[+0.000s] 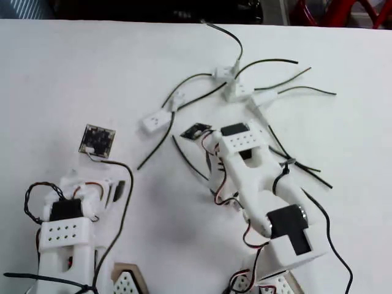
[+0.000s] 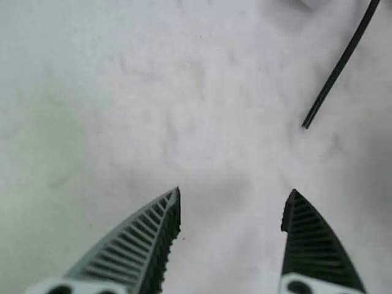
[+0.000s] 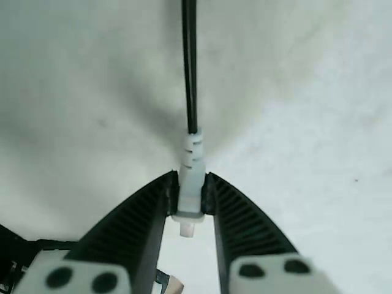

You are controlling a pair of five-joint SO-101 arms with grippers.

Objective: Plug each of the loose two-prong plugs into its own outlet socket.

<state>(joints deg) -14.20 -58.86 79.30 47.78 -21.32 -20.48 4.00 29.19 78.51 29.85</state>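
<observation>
The right tool (image 3: 191,176) is pinched tight on a white plug (image 3: 192,153), its black cord (image 3: 189,61) trailing away, mid-table, seemingly just near of the outlet sockets (image 1: 237,90). The left tool (image 2: 235,192) gapes wide above the table (image 2: 122,92), near left.

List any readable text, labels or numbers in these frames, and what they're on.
No text can be read in any view.
small dark board beside an arm: any print is too small to read.
plug in the right tool: plain white, no marking seen.
white socket blocks: no labels visible.
</observation>
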